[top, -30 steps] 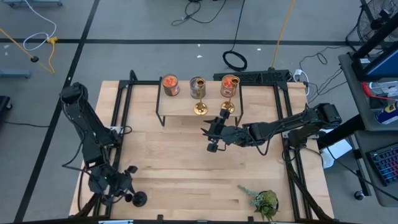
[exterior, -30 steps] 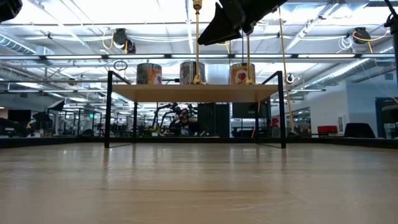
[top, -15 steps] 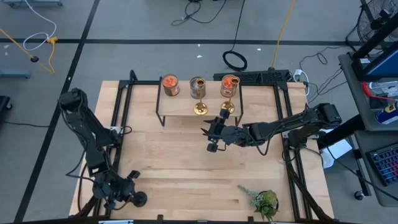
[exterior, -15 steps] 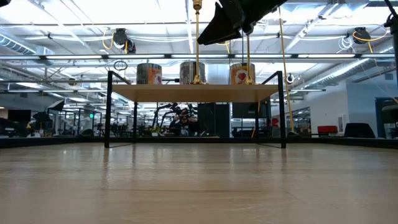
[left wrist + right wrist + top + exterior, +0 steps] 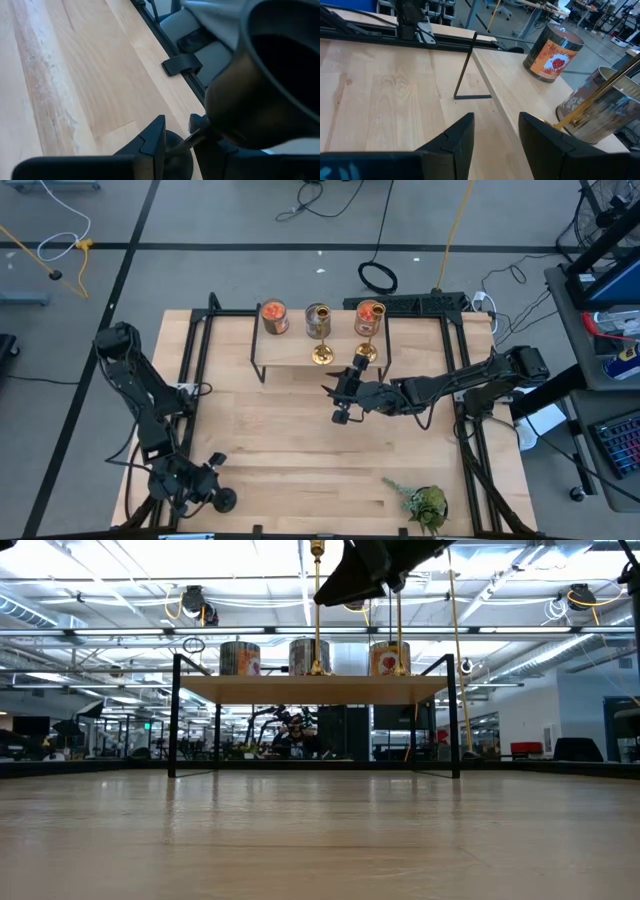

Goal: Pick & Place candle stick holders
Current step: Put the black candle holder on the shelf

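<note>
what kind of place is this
Probably a robotics lab or workshop: a wooden table with two robot arms, cables lying on the grey floor, and a big open hall with ceiling lights behind.

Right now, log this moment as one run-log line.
left gripper: shut on black candlestick, table's front-left | right gripper: open, empty, before shelf | two brass candlesticks on shelf

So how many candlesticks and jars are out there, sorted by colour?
Gold candlesticks: 2
Black candlestick, in the left gripper: 1
Orange jars: 2
Silver jar: 1
Total: 6
</note>
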